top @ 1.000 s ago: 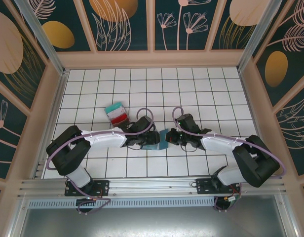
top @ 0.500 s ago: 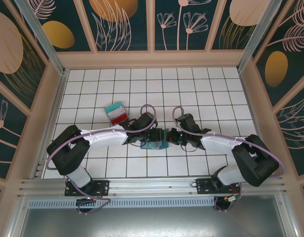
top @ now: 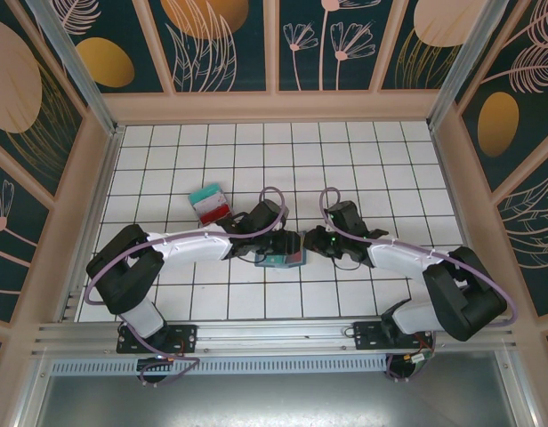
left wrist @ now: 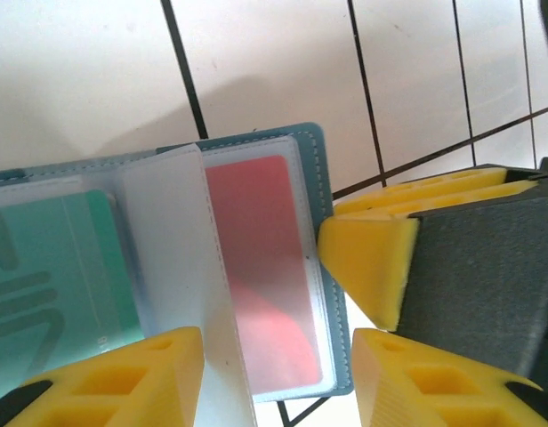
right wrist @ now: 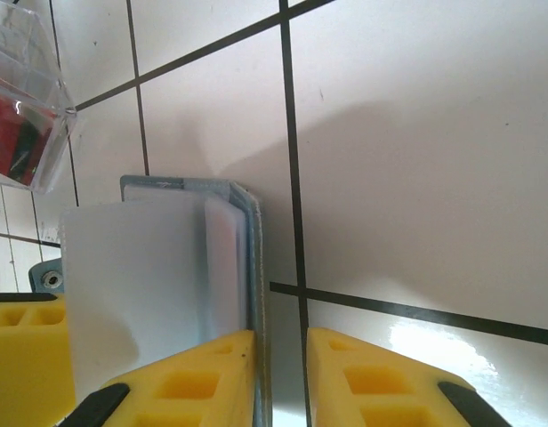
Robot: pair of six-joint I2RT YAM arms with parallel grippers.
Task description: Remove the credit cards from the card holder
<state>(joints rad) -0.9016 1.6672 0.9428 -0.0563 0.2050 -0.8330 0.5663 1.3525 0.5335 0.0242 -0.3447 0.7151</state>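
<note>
Holder (top: 280,258) is lying open near the table's (top: 345,160) front edge, with the red card (left wrist: 265,258) sitting in its sleeve. What could be going wrong here?

The left gripper (left wrist: 276,342) is hovering spread. The right gripper (right wrist: 281,338) is sitting nearly closed astride the cover, but I cannot tell if it's gripping. If it slips, the holder may be flopping shut. The clear flap (left wrist: 172,249) is getting in the way beside the green card (left wrist: 52,267). The stack (top: 210,205) is lying behind-left.

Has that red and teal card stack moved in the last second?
No. The card stack lies on the same floor tiles as before.
</note>
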